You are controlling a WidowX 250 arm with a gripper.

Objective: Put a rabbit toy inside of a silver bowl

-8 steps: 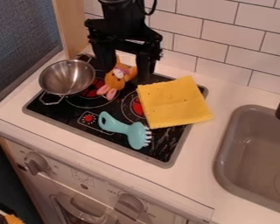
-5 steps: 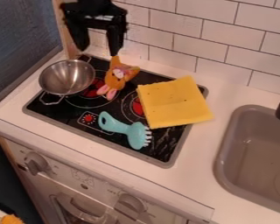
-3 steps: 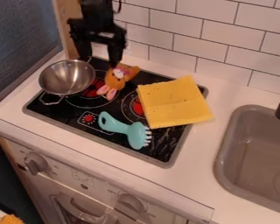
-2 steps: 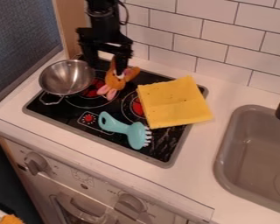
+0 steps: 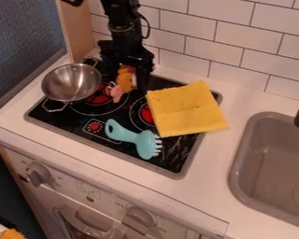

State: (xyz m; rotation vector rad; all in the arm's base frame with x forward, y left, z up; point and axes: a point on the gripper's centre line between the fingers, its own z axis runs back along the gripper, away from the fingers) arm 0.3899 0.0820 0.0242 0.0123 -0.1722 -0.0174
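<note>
Moderate, soft room light covers the scene, seemingly from above; the white countertop [image 5: 208, 172] and square yellow cloth [image 5: 186, 112] look bright, while the off-white toy oven front [image 5: 108, 201] facing the near side is dimmer; the far near-left area falls almost to black; small pale glints sit inside the round silver metal bowl [image 5: 71, 83]; faint streaky reflections mark the near right of the glossy black stovetop [image 5: 172, 164]; the black robot arm [image 5: 122, 23] shows little surface detail.
</note>
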